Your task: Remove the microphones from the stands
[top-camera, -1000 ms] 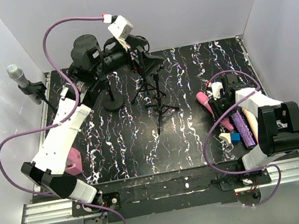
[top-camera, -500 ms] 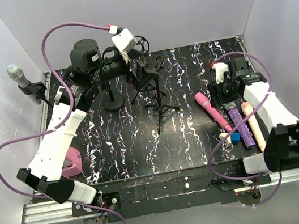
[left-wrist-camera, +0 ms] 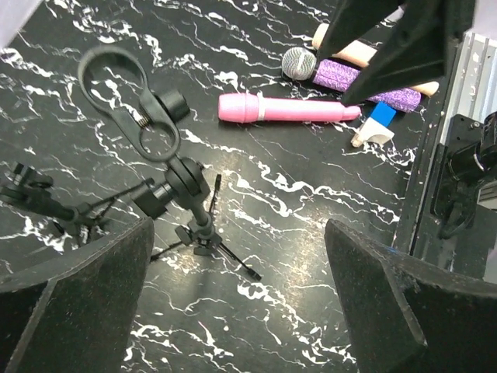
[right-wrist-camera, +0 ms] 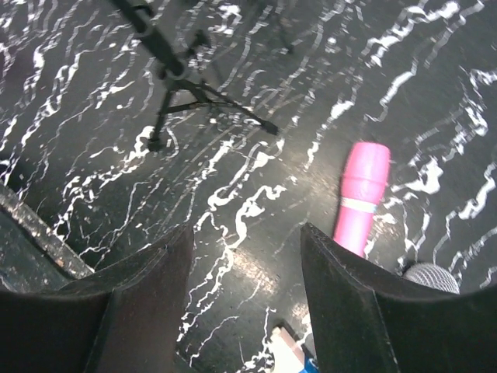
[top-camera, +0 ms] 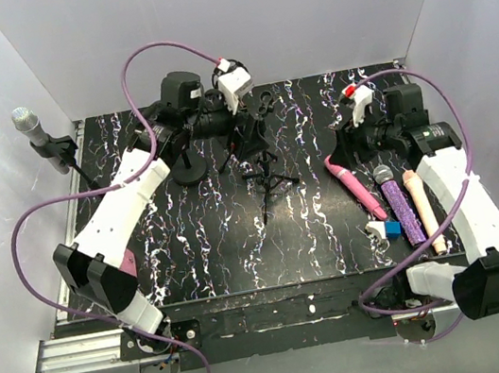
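Observation:
A silver-headed microphone sits in a clip on a stand at the far left wall, away from both grippers. A black tripod stand at the table's middle has an empty ring clip. My left gripper hovers above that tripod, open, with nothing held between its fingers. My right gripper is open over bare table just left of a pink microphone. A purple microphone lies loose on the table at the right.
A peach-coloured microphone and a small blue and white block lie beside the purple one. A round-based stand rises behind the left arm. A pink object sits at the near left. White walls enclose the table.
My right gripper has pulled back from the row of microphones and its jaws have widened. My left gripper has come down, over the tripod stand.

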Controlling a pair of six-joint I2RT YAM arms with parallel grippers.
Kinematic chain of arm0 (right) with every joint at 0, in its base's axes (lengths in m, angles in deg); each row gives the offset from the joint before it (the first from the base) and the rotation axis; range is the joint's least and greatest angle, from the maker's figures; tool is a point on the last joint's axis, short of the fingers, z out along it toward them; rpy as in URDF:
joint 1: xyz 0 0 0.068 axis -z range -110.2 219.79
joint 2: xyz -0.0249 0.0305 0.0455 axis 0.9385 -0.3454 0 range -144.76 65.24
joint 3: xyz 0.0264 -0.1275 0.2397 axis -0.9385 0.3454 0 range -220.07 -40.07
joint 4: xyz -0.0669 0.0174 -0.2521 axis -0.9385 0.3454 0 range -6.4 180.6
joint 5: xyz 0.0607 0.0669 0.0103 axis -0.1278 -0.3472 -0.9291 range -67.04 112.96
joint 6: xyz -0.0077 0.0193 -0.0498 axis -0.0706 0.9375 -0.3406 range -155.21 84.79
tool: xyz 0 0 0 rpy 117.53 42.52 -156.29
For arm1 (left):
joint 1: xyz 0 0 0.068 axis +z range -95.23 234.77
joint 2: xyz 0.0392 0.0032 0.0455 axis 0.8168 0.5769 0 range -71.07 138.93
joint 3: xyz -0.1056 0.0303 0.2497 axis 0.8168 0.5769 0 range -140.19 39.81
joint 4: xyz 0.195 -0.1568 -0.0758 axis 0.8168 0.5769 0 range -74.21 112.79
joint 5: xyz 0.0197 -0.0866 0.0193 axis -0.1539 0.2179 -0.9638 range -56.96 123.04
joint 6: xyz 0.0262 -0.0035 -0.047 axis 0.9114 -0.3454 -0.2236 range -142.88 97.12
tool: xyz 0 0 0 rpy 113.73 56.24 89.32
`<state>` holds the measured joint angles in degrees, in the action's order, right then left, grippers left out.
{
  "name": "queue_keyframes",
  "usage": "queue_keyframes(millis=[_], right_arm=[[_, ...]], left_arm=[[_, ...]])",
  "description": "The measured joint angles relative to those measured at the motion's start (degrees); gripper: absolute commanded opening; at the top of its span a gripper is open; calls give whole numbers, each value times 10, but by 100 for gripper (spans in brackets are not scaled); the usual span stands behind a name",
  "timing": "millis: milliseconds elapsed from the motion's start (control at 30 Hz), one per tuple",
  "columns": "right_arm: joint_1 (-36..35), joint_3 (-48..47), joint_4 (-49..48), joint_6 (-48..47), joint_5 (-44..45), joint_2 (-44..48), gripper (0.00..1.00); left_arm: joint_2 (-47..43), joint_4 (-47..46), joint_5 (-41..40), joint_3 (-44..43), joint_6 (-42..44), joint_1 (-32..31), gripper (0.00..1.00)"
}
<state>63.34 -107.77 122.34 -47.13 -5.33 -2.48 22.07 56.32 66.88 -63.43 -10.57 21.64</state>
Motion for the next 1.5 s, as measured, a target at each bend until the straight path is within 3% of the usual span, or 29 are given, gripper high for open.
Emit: queue_keyframes(millis=[333, 567, 700, 900, 1000, 1133, 1300, 1500], right_arm=[[-79, 21, -79, -15, -36, -11, 62], [-80, 21, -107, 7, -35, -45, 61], [-80, 26, -127, 14, -42, -45, 62], [-80, 41, -142, 26, -80, -56, 60], [-81, 41, -151, 23, -118, -75, 63], [-91, 37, -154, -3, -168, -111, 65], [-115, 20, -187, -25, -200, -147, 66], [-141, 3, -261, -29, -203, -174, 67]], left_arm=[[19, -58, -28, 42, -68, -5, 79], [55, -69, -44, 29, -76, -12, 58], [60, -57, -15, 24, -48, -12, 43], [77, 3, 49, -53, 27, -4, 34], [88, 26, 99, -76, 52, 12, 41], [110, 37, 141, -94, 69, 46, 73], [101, 29, 104, -78, 56, 60, 97], [-7, 28, 23, 17, 55, 56, 98]])
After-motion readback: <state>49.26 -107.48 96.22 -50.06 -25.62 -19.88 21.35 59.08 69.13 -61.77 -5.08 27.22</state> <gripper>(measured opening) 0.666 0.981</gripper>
